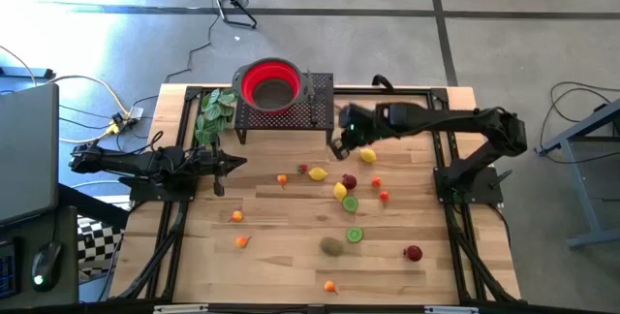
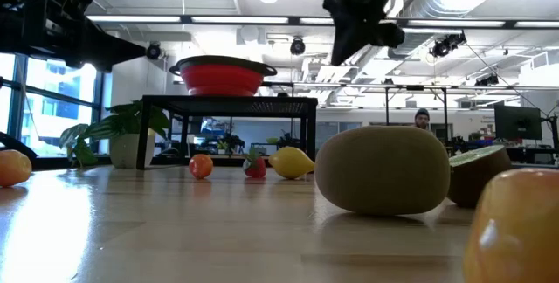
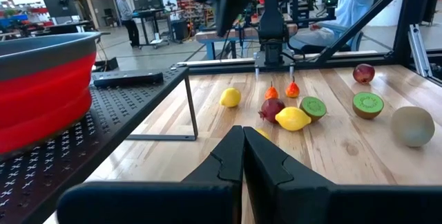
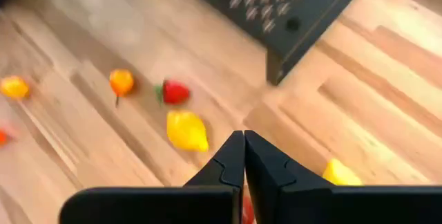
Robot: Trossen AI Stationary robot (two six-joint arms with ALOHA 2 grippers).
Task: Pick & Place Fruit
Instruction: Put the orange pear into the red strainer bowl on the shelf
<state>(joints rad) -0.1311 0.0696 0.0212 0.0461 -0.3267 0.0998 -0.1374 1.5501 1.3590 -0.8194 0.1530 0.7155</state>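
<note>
Near the table's [image 1: 291,299] far edge, our right gripper [image 1: 338,147] hangs pressed together, empty, beside a lemon [image 1: 367,156]. Fruit lies scattered mid-table; we should reopen wide before descending. Left gripper [image 1: 235,163] waits shut at the left edge.

Both my arms are dark, near black, built of slim tubular links with bulkier joint housings. The left arm [image 1: 145,162] and right arm [image 1: 455,125] each sit on a dark base bracket. The left gripper [image 3: 243,156] and right gripper [image 4: 244,158] have matte black fingers with straight inner edges, mounted on a flat black crossbar.
</note>
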